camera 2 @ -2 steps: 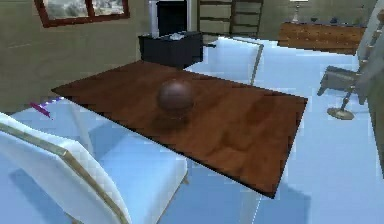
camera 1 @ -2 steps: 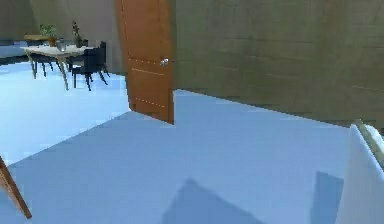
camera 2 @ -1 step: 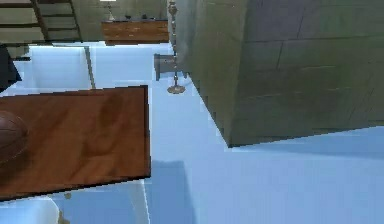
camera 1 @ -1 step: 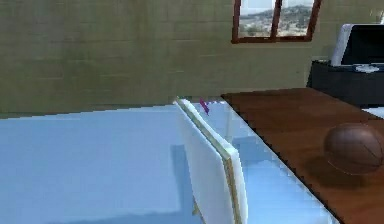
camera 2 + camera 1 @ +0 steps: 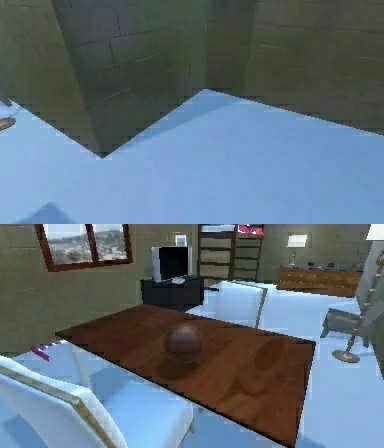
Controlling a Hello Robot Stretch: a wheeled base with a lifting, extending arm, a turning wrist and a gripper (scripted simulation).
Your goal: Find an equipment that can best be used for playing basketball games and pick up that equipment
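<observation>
A dark reddish-brown ball [image 5: 184,341], round like a basketball, rests near the middle of a dark wooden table [image 5: 250,369] in the forward view. A white chair [image 5: 70,414] stands against the table's near side at the lower left. Another white chair [image 5: 240,302] stands at the table's far side.
Behind the table a television [image 5: 170,263] sits on a dark stand [image 5: 172,292]. A bunk-like shelf frame [image 5: 230,252] and a wooden dresser [image 5: 320,278] line the back wall. A grey armchair [image 5: 352,322] stands at the right. The arm side view has bare blue floor [image 5: 230,160] and brick wall corners [image 5: 130,70].
</observation>
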